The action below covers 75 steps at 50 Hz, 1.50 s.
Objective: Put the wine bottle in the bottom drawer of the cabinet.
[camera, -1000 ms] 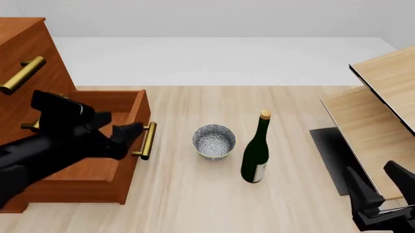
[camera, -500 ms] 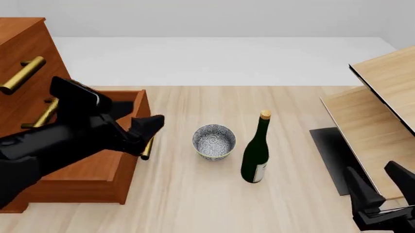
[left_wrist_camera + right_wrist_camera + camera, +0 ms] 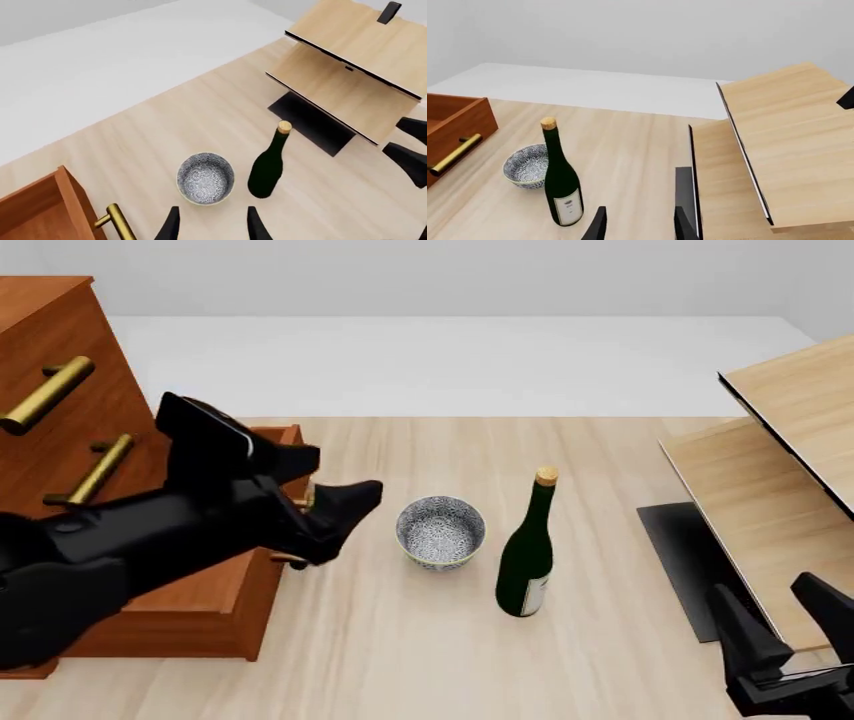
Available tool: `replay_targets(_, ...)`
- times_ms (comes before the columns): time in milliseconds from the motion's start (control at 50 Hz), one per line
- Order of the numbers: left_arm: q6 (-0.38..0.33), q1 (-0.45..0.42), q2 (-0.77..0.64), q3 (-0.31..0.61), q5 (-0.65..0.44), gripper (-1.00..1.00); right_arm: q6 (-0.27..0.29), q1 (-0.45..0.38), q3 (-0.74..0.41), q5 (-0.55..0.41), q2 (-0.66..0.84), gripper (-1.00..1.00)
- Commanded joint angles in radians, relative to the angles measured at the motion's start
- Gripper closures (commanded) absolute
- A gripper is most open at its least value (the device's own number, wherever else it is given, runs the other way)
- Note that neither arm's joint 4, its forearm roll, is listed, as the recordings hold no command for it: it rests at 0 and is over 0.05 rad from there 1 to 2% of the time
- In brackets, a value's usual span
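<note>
The wine bottle (image 3: 526,562) stands upright on the table, dark green with a tan cork, just right of a speckled bowl (image 3: 439,531). It also shows in both wrist views (image 3: 268,168) (image 3: 561,185). The cabinet (image 3: 54,350) is at the left, and its bottom drawer (image 3: 264,612) is pulled out. My left gripper (image 3: 350,498) hovers open and empty between the drawer front and the bowl, clear of the brass handle (image 3: 117,223). My right gripper (image 3: 785,625) stands open at the front right, well away from the bottle.
A pale light-wood panelled structure (image 3: 785,445) rises at the right, with a dark mat (image 3: 678,552) at its foot. The bowl (image 3: 526,166) sits between the drawer (image 3: 458,125) and the bottle. Bare tabletop lies in front of the bottle.
My left arm has swung right, off the drawer handle and toward the bowl. The drawer stays open. The right arm, the bottle and the bowl have not moved.
</note>
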<state>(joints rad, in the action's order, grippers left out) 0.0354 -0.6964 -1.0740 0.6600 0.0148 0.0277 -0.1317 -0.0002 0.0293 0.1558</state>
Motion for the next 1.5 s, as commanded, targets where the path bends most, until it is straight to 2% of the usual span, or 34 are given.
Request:
replay_targets(20, -0.001, -0.034, -0.043, 0.014, 0.034, -1.0, 0.001, 0.0, 0.0, 0.007, 0.009, -1.0)
replay_targets(320, -0.012, -0.073, -0.108, 0.053, 0.062, -1.0, 0.001, 0.001, 0.0, 0.003, 0.006, -1.0)
replay_targets(640, -0.06, -0.137, -0.247, 0.15, 0.082, -1.0, -0.002, 0.002, 0.0, -0.009, -0.007, -1.0)
replay_targets(760, -0.049, -0.141, -0.276, 0.18, 0.081, -1.0, -0.004, 0.003, 0.0, -0.003, 0.0, -1.0)
replay_targets(1060, -0.074, -0.157, -0.36, 0.252, 0.072, -1.0, -0.005, 0.001, 0.0, -0.007, -0.004, -1.0)
replay_targets(1500, -0.112, -0.175, -0.418, 0.297, 0.063, -1.0, -0.006, 0.001, 0.0, -0.018, -0.013, -1.0)
